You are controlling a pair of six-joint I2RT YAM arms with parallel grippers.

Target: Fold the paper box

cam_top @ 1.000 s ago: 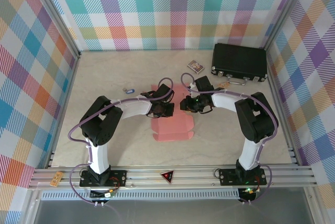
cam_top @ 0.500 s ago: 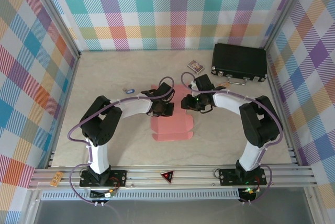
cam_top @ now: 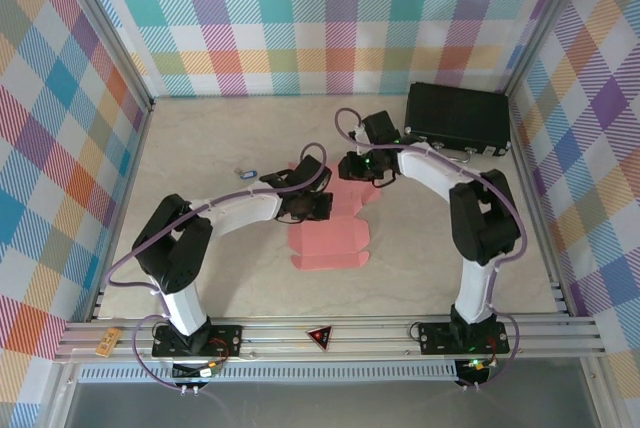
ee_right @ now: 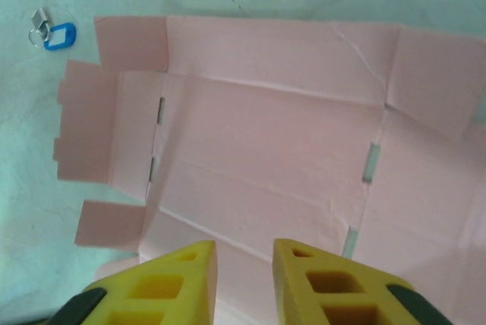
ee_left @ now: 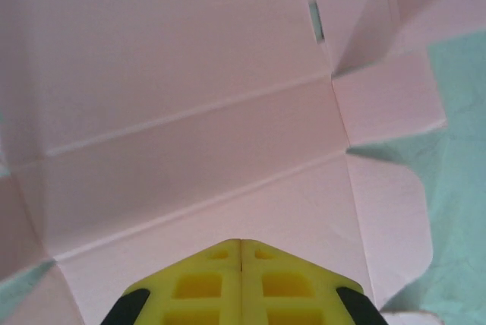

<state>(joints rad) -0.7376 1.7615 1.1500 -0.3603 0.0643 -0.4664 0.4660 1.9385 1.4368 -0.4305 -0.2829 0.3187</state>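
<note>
From above, the far half of the paper box point(cam_top: 330, 240) is covered by the two wrists, so only its near panel and notched front edge show plainly. It lies flat on the pale marbled tabletop point(cam_top: 200, 148), about mid-table, between the two arms. The left gripper point(ee_left: 241, 247) is cut off by the bottom edge of its wrist view, where only the tips show: two yellow moulded pads with square recesses. They are clenched tight, with just a thin seam between them and nothing visibly pinched there. Whether they press on the card beneath cannot be told. The right gripper point(ee_right: 244, 260) is cropped likewise, its yellow fingers parted by a narrow gap with nothing in it, poised over the sheet. Part of the front of the black case point(cam_top: 458, 118), at the far right of the table, is masked by the right arm. The box is thin matte salmon-pink card, a die-cut blank scored with straight creases, with squarish side flaps, a rounded tab and short narrow slots. In the left wrist view a flap near one slot looks lifted and throws a shadow, though how far it stands is hard to judge. A blue plastic key tag point(ee_right: 58, 36) on a small metal ring lies on the table just off the sheet's corner.
</note>
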